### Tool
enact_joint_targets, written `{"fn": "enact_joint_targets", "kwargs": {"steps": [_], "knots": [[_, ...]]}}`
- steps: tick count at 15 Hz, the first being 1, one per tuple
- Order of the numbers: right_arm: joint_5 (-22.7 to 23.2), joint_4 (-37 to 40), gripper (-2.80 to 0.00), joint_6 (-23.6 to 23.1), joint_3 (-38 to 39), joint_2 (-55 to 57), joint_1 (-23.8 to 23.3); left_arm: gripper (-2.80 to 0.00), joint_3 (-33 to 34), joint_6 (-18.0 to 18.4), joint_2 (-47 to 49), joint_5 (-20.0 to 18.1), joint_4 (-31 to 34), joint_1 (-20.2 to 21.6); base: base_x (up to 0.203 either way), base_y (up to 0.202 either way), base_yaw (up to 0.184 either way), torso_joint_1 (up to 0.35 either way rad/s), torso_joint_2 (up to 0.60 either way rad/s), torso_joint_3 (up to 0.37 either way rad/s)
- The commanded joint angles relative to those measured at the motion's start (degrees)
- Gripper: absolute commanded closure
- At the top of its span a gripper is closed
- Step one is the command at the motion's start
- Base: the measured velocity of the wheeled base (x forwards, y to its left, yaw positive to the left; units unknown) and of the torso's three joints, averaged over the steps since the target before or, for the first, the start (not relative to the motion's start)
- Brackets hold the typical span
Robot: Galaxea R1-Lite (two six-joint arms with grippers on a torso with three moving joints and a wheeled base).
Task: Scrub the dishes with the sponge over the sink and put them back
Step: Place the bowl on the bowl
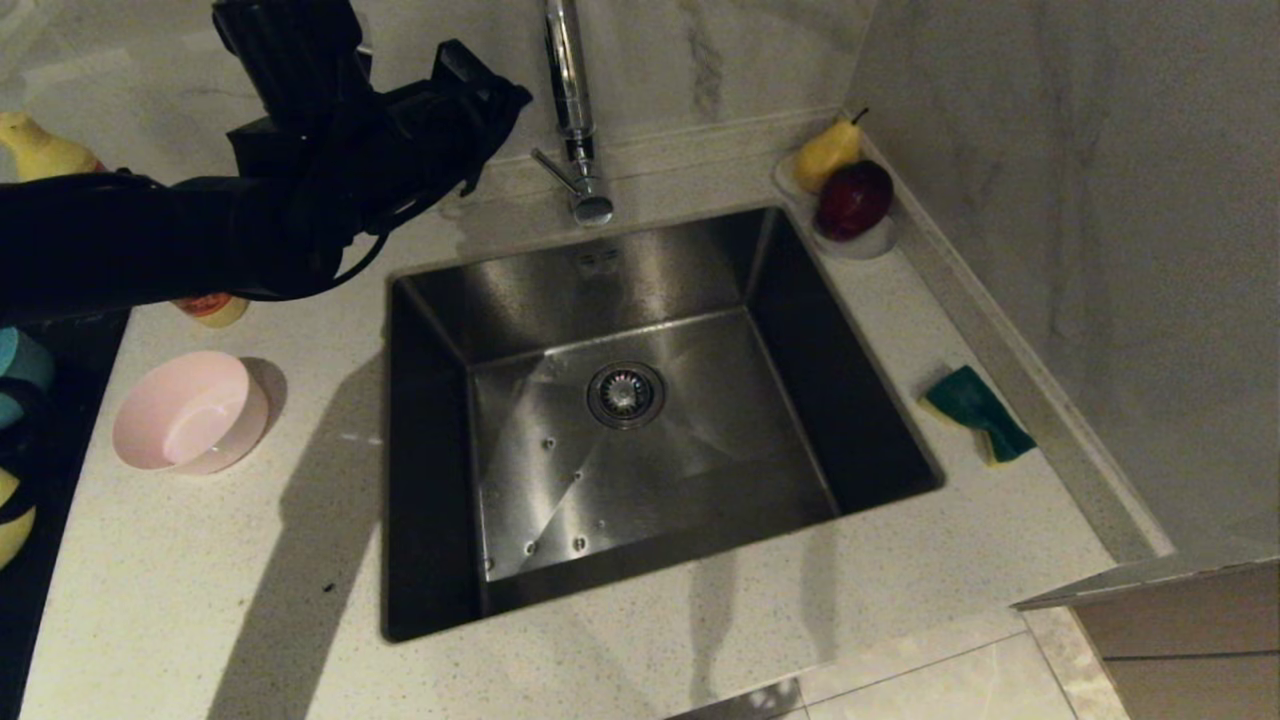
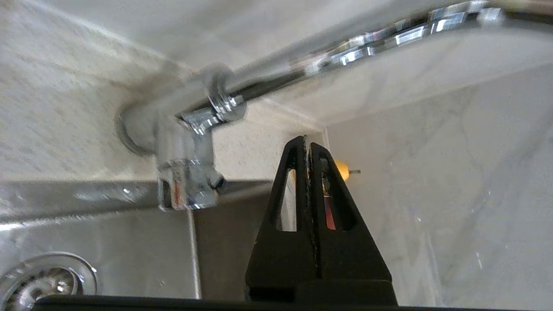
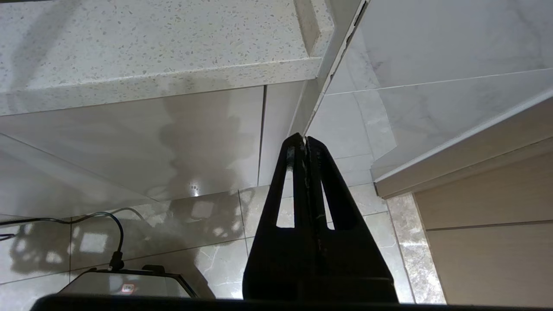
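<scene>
The left gripper (image 2: 307, 149), fingers pressed together and empty, hangs near the chrome tap (image 1: 572, 110) behind the sink (image 1: 640, 440). The right gripper (image 3: 303, 140), also closed on nothing, sits parked in front of the counter edge, above counter height. The pink bowl (image 1: 190, 412) rests left of the sink; the sponge (image 1: 978, 412) lies to the right.

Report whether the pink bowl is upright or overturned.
Upright. The pink bowl stands on the counter left of the sink, its open mouth facing up and tilted slightly, the pale inside visible.
</scene>
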Motion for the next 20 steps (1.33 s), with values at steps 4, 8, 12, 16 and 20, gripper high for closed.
{"fn": "enact_joint_targets", "kwargs": {"steps": [4, 8, 12, 16, 20], "knots": [[0.02, 0.01, 0.0, -0.04, 0.0, -0.01, -0.02, 0.0, 5.23, 1.42, -6.52, 3.72, 0.61, 0.06, 0.0, 0.0, 0.0, 0.0, 0.0, 0.0], [0.02, 0.01, 0.0, -0.04, 0.0, -0.01, 0.06, 0.0, 21.26, 14.01, -22.07, 6.77, 2.19, 0.59, 0.0, 0.0, 0.0, 0.0, 0.0, 0.0], [0.02, 0.01, 0.0, -0.04, 0.0, -0.01, -0.02, 0.0, 36.53, 27.56, -38.15, 19.52, 3.09, 0.71, 0.0, 0.0, 0.0, 0.0, 0.0, 0.0], [0.02, 0.01, 0.0, -0.04, 0.0, -0.01, -0.02, 0.0, 54.26, 33.97, -57.78, 24.3, 3.81, 1.18, 0.0, 0.0, 0.0, 0.0, 0.0, 0.0], [0.02, 0.01, 0.0, -0.04, 0.0, -0.01, -0.02, 0.0, 71.31, 36.86, -76.35, 29.79, 3.94, 4.85, 0.0, 0.0, 0.0, 0.0, 0.0, 0.0]]}}
